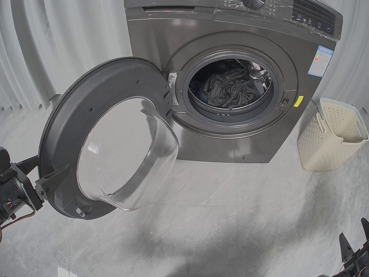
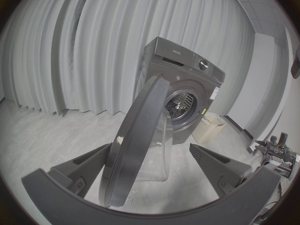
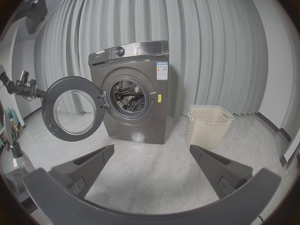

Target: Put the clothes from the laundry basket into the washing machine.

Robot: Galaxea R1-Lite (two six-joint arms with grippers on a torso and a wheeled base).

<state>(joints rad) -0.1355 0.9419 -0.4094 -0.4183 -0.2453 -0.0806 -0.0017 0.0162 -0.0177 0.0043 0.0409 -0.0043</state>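
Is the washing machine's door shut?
No, the door stands wide open, and dark clothes show inside the washing machine.

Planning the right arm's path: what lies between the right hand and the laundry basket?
Bare floor alone separates right hand from laundry basket, per right wrist view.

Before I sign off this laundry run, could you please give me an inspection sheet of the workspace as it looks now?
Surface: grey marbled tile floor under machine and basket.
Job's things: grey front-loading washing machine, its round glass-windowed door standing wide open; dark crumpled clothes inside the machine; cream perforated plastic laundry basket beside the machine, no clothes visible inside.
Clutter: nothing seen.
Grippers: left gripper open, astride the door's rim; right gripper open, low, holding nothing.
Cables: thin wire looping by the left wrist.
Surroundings: pale pleated curtain behind the machine.
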